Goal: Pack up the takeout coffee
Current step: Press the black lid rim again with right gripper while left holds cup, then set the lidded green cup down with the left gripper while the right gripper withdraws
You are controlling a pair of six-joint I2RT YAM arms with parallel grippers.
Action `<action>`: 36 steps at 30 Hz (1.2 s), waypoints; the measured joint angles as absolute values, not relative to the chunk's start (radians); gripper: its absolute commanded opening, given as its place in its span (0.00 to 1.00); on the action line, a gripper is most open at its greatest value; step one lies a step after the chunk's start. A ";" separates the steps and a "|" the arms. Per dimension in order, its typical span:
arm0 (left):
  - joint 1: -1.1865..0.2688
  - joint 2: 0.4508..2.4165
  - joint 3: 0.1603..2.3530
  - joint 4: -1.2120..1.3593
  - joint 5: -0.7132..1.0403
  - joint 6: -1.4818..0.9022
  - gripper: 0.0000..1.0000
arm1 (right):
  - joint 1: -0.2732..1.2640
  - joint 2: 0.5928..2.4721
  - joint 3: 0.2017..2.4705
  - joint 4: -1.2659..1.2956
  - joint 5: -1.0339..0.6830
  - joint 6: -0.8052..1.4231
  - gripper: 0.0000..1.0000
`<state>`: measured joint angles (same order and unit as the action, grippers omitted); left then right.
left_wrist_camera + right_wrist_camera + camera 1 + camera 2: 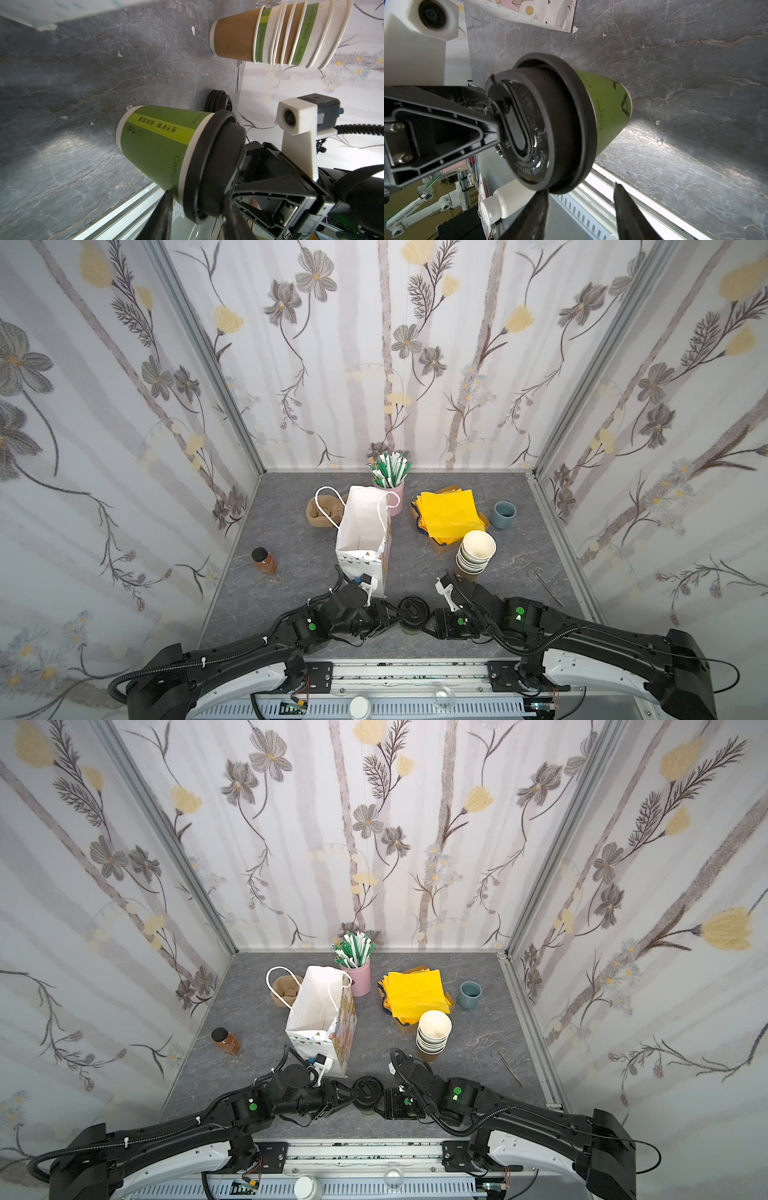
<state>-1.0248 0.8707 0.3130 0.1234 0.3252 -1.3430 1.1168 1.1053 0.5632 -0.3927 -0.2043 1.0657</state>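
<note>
The takeout coffee (412,611) (365,1090), a green paper cup with a black sip lid, sits upright near the table's front edge between both grippers. My left gripper (395,614) (197,199) is shut on it: one finger lies against the cup's side (158,149) just under the lid, the other on the lid's top. My right gripper (430,617) (579,189) stands open at the lid's (550,128) other side; one fingertip (542,199) touches the lid's rim and the other is clear of it. Just behind them a white paper bag (363,526) stands open.
A stack of lidless cups (476,553) (280,33) stands back right of the coffee, with a low pile of black lids (217,100) near it. Yellow napkins (449,514), a pink straw holder (395,497), a blue-grey cup (504,514), an amber jar (264,561) and scissors (544,585) lie around.
</note>
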 measured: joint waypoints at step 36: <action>-1.021 0.817 0.319 0.094 0.293 -1.346 0.54 | 1.077 0.932 0.680 -0.469 -0.099 1.040 0.70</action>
